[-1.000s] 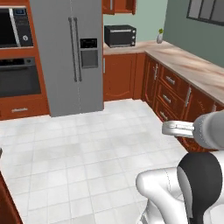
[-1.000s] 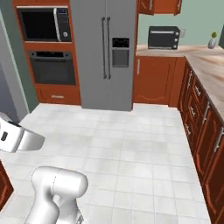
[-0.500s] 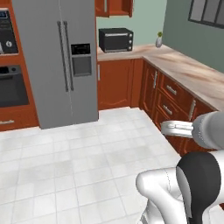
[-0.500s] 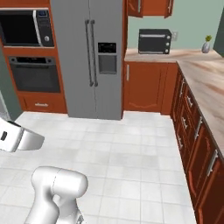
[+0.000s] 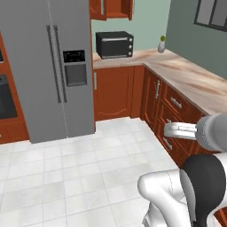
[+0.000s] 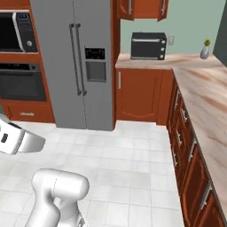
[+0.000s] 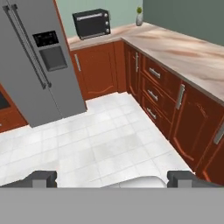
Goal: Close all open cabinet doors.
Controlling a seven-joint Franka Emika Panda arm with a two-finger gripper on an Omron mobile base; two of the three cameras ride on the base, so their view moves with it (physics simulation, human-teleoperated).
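Room: kitchen with a white tiled floor (image 5: 80, 173), reddish-brown cabinetry and pale green walls is seen.
Pincer: the gripper (image 7: 111, 177) is held above the tiled floor, its two dark fingertips (image 7: 41, 178) set wide apart with nothing between them.
Refrigerator: a tall grey two-door refrigerator (image 5: 48, 66) with a dispenser panel is placed ahead of the pincer and to its left.
Cabinet doors: the cabinet doors (image 6: 144, 8) are mounted high on the wall, far ahead of the pincer and well above it, over the toaster oven; only their lower parts and the ends of their silver handles are seen, so whether any is ajar cannot be told.
Toaster oven: a black toaster oven (image 5: 114, 44) is set on the far counter, well ahead of the pincer.
Counter: a marbled beige counter (image 7: 188, 57) is run along the pincer's right side and around the far corner.
Vase: a small pale vase (image 6: 204, 51) with a green sprig is stood on the counter near the corner.
Lower fronts: drawer fronts (image 7: 157, 87) with silver handles are lined up under the counter, to the right of the pincer.
Wall ovens: a microwave (image 6: 15, 32) and a dark oven (image 6: 22, 82) are built in beyond the refrigerator, far to the left.
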